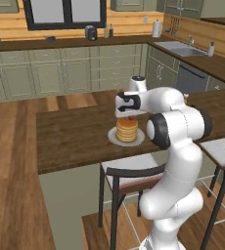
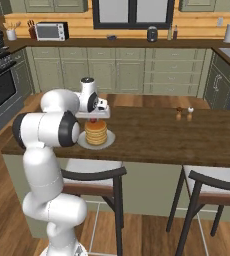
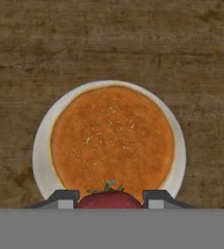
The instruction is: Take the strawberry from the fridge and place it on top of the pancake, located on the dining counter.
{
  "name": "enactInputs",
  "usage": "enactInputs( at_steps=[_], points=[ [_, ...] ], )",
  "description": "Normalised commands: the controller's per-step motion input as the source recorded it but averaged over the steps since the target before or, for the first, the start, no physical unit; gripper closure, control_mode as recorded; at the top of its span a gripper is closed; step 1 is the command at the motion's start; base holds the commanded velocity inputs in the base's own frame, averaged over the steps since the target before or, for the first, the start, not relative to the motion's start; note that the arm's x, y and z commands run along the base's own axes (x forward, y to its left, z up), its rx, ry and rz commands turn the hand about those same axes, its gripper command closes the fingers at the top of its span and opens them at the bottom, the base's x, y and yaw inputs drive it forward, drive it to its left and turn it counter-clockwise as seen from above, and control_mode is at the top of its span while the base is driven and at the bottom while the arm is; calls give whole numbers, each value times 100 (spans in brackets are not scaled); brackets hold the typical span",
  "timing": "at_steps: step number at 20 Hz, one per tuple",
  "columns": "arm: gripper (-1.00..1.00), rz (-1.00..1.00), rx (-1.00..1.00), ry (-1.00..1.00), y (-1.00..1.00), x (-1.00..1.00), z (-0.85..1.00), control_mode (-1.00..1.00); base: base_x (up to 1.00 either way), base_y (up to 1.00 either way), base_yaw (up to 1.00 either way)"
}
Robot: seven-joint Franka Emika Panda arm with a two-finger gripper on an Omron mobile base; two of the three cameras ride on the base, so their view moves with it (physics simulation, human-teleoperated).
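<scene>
Clamped between the two dark fingertips (image 3: 65, 198) at the bottom of the hand view sits the strawberry (image 3: 109, 198), its green leaf tuft pointing up toward the pancake. The end effector (image 3: 109, 200) is closed on the fruit, one finger on each side, and it points straight down at the table.

Directly beneath lies the pancake (image 3: 113, 141), a round golden-brown stack on a white plate (image 3: 41, 155). In the hand view the strawberry hangs over the near edge of the stack, not over its middle; the centre of the pancake lies farther up that picture, ahead of the fingers. That offset is the relation the coming move turns on: I judge a short shift toward the centre, then a small descent, before letting go.

From the base views, the end effector (image 1: 130, 116) hovers just above the top of the pancake (image 1: 126, 130), with a speck of red strawberry (image 2: 93, 120) between hand and stack (image 2: 96, 132). Whether the fruit touches the top pancake I cannot tell.

The plate rests on the dark wooden table (image 2: 187, 140), near its front edge, above a white-cushioned stool (image 2: 92, 177). Two small shakers (image 2: 184, 113) stand well apart to the right.
</scene>
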Motion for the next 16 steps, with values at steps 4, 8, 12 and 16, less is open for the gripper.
enactInputs(
  at_steps=[4, 8, 12, 16],
  points=[
    [100, 0, 0, 1, 0, -2, -18, -100, 0, 0, 0],
    [100, 0, 0, 0, 0, 42, 0, -100, 0, 0, 0],
    [100, 0, 0, -1, 0, 30, 0, -100, 0, 0, 0],
    [100, 0, 0, 1, 0, 5, -13, -100, 0, 0, 0]
  ],
)
